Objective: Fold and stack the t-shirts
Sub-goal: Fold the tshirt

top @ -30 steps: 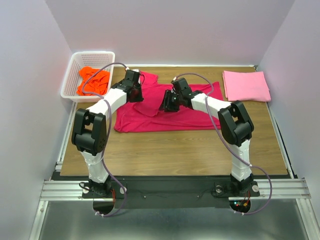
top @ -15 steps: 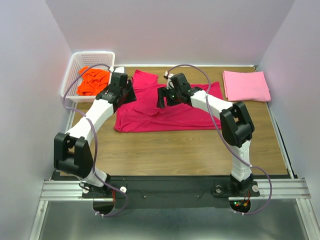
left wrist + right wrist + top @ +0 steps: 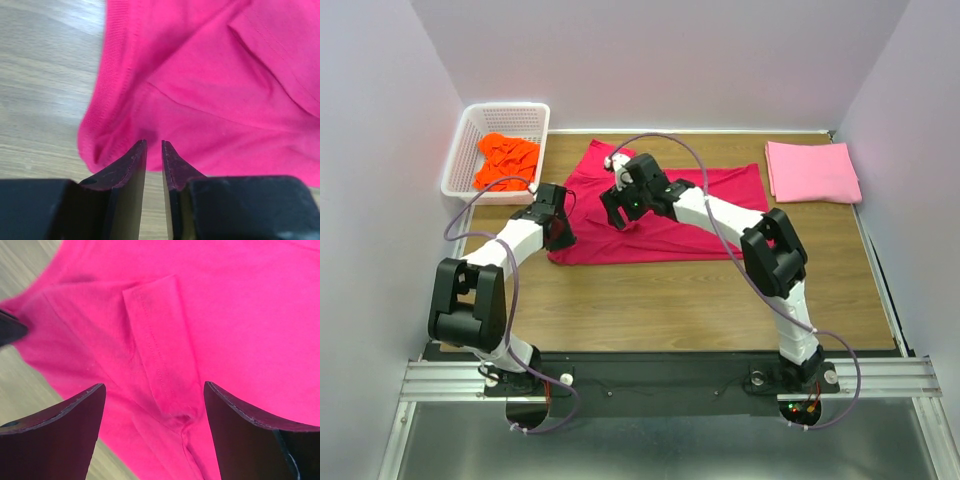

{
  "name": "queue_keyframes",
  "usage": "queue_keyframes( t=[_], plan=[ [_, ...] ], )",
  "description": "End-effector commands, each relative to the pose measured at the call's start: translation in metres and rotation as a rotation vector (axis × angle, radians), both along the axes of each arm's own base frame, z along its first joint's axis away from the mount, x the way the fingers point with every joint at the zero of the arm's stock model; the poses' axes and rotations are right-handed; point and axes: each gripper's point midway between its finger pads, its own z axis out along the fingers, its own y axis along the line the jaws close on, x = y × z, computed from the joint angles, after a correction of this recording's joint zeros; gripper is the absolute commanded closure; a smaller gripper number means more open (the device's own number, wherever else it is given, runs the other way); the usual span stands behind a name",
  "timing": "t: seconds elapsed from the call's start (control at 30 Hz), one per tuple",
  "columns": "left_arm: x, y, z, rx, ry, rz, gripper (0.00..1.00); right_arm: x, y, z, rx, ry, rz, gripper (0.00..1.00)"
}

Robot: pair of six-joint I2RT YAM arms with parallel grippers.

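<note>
The crimson t-shirt [image 3: 670,225] lies spread across the middle of the table. My left gripper [image 3: 560,228] hovers at its near-left corner. Its jaws [image 3: 154,144] stand only a narrow gap apart with bare wood showing between them, their tips just over the crimson cloth [image 3: 107,125]. My right gripper [image 3: 617,210] hangs over the shirt's left part. It is wide open [image 3: 155,385] above a sleeve seam of the crimson cloth [image 3: 240,315] and holds nothing. A folded light pink t-shirt [image 3: 812,172] lies at the back right. The orange t-shirt [image 3: 506,160] sits crumpled in the basket.
The white lattice basket [image 3: 460,160] stands at the back left corner. Bare wooden table [image 3: 700,300] runs along the near side of the crimson shirt. White walls close in the left, back and right.
My left arm drew back from the shirt's upper left to its near-left corner; its jaws widened, then narrowed. My right gripper slid left across the shirt and opened wider.
</note>
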Motion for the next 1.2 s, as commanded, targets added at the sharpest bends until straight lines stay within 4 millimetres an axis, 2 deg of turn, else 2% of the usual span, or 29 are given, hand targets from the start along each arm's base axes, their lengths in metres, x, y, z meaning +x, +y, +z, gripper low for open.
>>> queue_keyframes(
  t=[0.0, 0.13, 0.27, 0.4, 0.63, 0.77, 1.03, 1.17],
  plan=[
    [-0.008, 0.012, -0.016, 0.001, 0.039, 0.033, 0.71, 0.010, 0.001, -0.014, -0.100, -0.070, 0.007, 0.15],
    [-0.016, 0.021, -0.028, 0.008, 0.077, 0.050, 0.71, 0.016, -0.003, -0.035, -0.159, -0.074, -0.013, 0.15],
    [-0.023, 0.029, -0.039, 0.008, 0.113, 0.065, 0.72, 0.025, -0.012, -0.048, -0.215, -0.093, -0.055, 0.15],
    [-0.029, 0.037, -0.046, 0.020, 0.135, 0.080, 0.72, 0.031, -0.022, -0.052, -0.259, -0.116, -0.100, 0.16],
    [-0.029, 0.044, -0.051, 0.028, 0.142, 0.085, 0.72, 0.037, -0.030, -0.048, -0.277, -0.134, -0.131, 0.16],
    [-0.027, 0.043, -0.051, 0.027, 0.141, 0.082, 0.73, 0.047, -0.040, -0.046, -0.278, -0.137, -0.195, 0.17],
    [-0.028, 0.043, -0.050, 0.024, 0.144, 0.076, 0.73, 0.086, -0.064, -0.021, -0.229, -0.171, -0.376, 0.18],
    [-0.028, 0.042, -0.050, 0.019, 0.142, 0.070, 0.72, 0.108, -0.093, -0.011, -0.200, -0.172, -0.536, 0.18]
  ],
)
